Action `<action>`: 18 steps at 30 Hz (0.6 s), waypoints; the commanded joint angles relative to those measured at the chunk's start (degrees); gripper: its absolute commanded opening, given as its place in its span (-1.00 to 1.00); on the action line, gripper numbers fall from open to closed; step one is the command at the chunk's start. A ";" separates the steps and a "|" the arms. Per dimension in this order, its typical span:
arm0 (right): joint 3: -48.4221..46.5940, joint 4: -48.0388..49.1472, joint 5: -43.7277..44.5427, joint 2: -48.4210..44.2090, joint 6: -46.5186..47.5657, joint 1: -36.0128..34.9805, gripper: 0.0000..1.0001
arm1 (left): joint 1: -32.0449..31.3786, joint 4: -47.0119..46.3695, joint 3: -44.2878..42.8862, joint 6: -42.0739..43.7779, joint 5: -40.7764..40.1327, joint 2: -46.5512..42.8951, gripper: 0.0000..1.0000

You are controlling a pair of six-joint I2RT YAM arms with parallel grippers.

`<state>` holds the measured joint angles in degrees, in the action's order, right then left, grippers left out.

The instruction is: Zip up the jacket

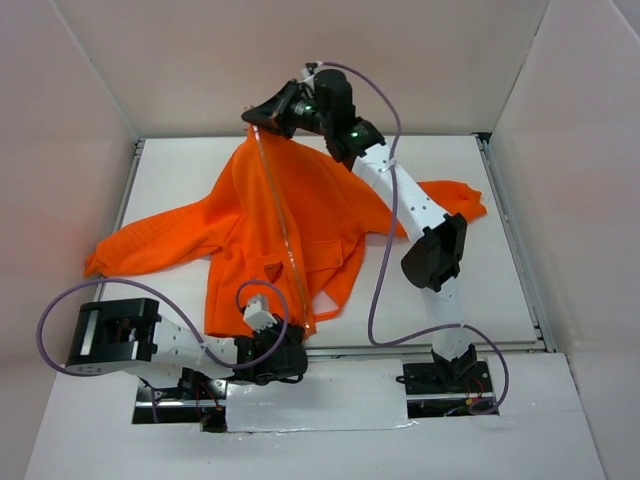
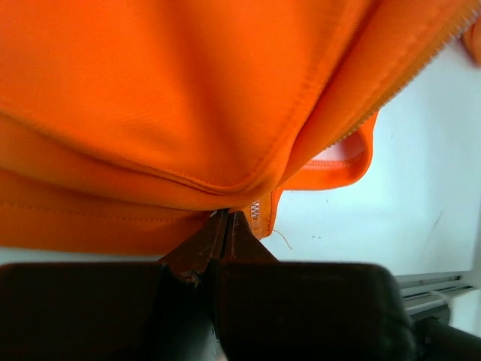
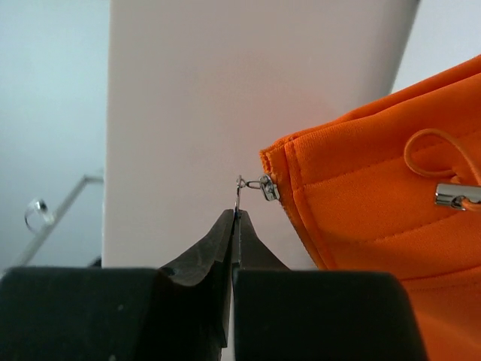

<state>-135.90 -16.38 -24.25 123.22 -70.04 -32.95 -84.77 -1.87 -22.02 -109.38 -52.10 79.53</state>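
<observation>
Pinching the thin wire zipper pull (image 3: 240,186) at their very tips, the fingers of our right gripper (image 3: 234,216) are pressed together with almost none of the ring between them, and we judge this the weakest point. A tug at an angle to the teeth could let the ring slide out of the pads. It could also jam the slider (image 3: 269,188), which sits at the top corner of the collar (image 3: 316,162). Our left gripper (image 2: 228,219) is likewise clamped tight, on the bottom hem (image 2: 173,201) right beside the lower end of the zipper (image 2: 255,209). It bites only a narrow edge of cloth. If that slips out, we think the front goes slack and bunches under the slider. Pulling too hard between the two arms could instead drag the whole garment across the table (image 1: 490,290).

We see the jacket (image 1: 320,210) in the middle of the table, stretched lengthwise between the grippers, hem at the near edge and collar lifted high above the table. It is bright orange, soft and creased, with its sleeves (image 1: 140,245) flung out left and right. From above, the zipper shows as a pale line from hem to collar. It looks closed nearly all the way, though we cannot check every tooth.
</observation>
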 commanded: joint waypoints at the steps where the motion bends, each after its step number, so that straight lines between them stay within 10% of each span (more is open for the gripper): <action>1: 0.90 17.25 -7.73 -1.23 4.91 -6.41 -1.00 | -0.75 4.51 -0.82 10.32 8.86 4.67 -1.00; 8: -4.38 15.42 -10.21 5.80 9.83 -15.21 -1.00 | -0.75 5.38 -5.13 11.65 7.36 8.10 -0.99; 10: -2.89 16.03 -9.42 6.86 9.48 -14.60 -0.89 | -0.75 9.32 -5.84 8.15 7.53 8.36 -0.58; 11: -2.62 15.68 -8.80 7.12 9.66 -14.08 -0.25 | -0.75 11.25 -6.45 5.26 7.54 8.54 -0.27; 13: -0.08 16.20 -8.36 7.39 9.31 -12.06 0.43 | -0.75 15.65 -6.54 3.05 7.71 7.93 0.49; 18: 1.94 13.84 -7.05 3.88 11.83 -8.10 0.83 | -0.75 22.14 -6.45 1.81 5.70 2.31 0.99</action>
<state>-134.56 -5.15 -32.97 131.41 -61.49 -44.62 -85.06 3.86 -31.42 -106.94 -51.70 82.30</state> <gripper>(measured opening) 0.908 0.978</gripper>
